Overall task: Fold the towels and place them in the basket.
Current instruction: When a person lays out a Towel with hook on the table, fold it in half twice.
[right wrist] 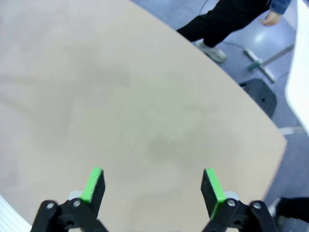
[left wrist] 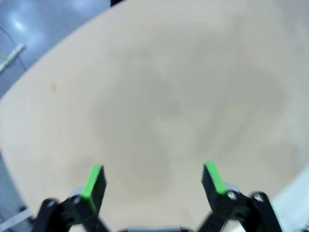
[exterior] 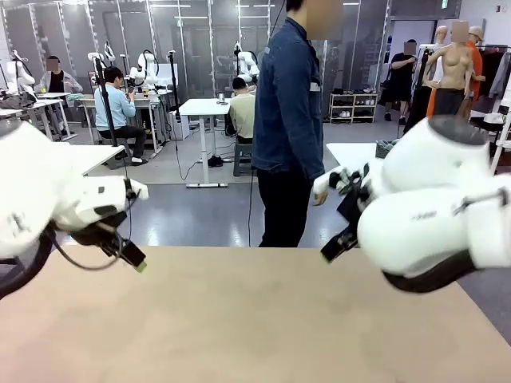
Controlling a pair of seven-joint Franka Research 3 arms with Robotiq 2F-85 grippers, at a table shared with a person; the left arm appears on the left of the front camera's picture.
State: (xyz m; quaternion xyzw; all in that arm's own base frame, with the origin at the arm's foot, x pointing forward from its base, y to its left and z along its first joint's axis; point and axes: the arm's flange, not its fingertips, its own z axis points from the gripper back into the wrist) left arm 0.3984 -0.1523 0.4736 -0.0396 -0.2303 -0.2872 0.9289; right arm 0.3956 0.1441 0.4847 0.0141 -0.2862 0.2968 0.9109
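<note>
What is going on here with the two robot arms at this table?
Nothing is being handled at this moment. The left arm and the right arm both hang above the tan table, each with its jaws wide open and nothing between them. A person in a dark blue shirt stands at the far side, turned sideways to the table. No towel is in either arm's jaws, so the folding is not yet under way.

Front camera looks across the table (exterior: pixel 239 319) toward a standing person (exterior: pixel 287 120); both wrist cameras look down closely on that table.
</note>
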